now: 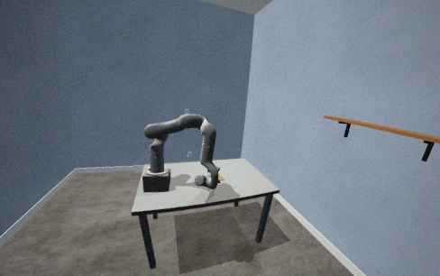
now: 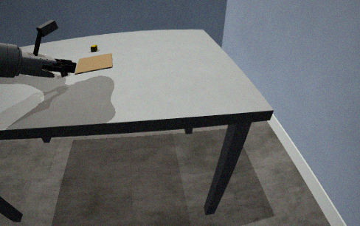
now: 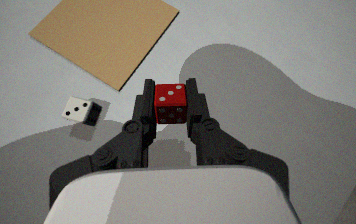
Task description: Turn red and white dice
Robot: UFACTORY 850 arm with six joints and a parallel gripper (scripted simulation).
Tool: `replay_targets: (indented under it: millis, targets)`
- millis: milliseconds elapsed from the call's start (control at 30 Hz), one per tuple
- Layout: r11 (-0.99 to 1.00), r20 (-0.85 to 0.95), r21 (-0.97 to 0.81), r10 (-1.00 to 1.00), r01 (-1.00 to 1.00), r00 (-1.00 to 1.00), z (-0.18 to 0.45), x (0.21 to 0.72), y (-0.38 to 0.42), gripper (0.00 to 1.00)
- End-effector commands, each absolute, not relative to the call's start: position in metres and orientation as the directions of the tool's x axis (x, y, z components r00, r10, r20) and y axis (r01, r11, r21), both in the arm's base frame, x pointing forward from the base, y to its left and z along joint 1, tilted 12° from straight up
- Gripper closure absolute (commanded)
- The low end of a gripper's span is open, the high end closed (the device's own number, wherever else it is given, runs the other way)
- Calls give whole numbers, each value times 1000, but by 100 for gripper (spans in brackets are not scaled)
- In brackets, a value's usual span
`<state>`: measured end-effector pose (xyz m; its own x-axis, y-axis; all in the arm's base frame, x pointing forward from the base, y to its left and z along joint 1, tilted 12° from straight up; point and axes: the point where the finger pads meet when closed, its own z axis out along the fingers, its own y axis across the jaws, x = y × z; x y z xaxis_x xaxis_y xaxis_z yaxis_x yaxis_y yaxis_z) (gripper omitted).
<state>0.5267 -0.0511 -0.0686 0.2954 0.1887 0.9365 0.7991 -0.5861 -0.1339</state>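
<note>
In the wrist view my gripper (image 3: 170,91) is shut on the red die (image 3: 170,103), low over the grey table. The die's far face shows three pips; its near face shows several. The white die (image 3: 81,110) lies on the table to the left of my fingers, off the mat, its top face showing three pips. The tan mat (image 3: 105,37) lies flat beyond them, with nothing on it. In the exterior view the gripper (image 2: 70,66) is just left of the mat (image 2: 94,63), and the yellow die (image 2: 94,48) sits on the table beyond the mat.
The arm's base (image 1: 156,179) stands at the table's left end. The table (image 1: 201,187) stands near the right wall. A wooden shelf (image 1: 383,131) hangs on that wall, well away from the table.
</note>
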Motion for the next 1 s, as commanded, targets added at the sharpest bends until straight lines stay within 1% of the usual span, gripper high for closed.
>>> replay_targets:
  millis: [0, 333, 967]
  targets:
    - [-586, 937, -132, 189, 799, 293, -83, 528, -48, 79]
    - [-586, 937, -132, 189, 799, 293, -98, 528, -45, 79]
    - [-586, 937, -132, 189, 799, 293, -98, 528, -45, 79]
